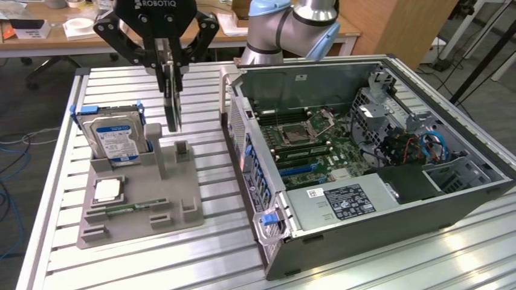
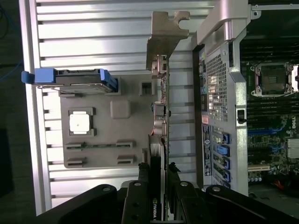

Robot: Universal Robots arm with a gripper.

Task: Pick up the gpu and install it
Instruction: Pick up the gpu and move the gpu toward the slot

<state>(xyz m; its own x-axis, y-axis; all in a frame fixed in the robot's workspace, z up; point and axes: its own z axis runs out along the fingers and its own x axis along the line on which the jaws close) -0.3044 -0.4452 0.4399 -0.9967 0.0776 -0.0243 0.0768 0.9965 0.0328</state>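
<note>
The end effector [image 1: 169, 63] is clenched on the top edge of the gpu [image 1: 171, 107], which hangs upright directly under it, above the grey tray [image 1: 137, 202] on the worktop [image 1: 217, 244], btw. the hard drive [image 1: 117, 136] and the open PC case [image 1: 363, 163].

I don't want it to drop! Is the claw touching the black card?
Touching. The wrist view shows the gripper pressed against both sides of the gpu.
</note>
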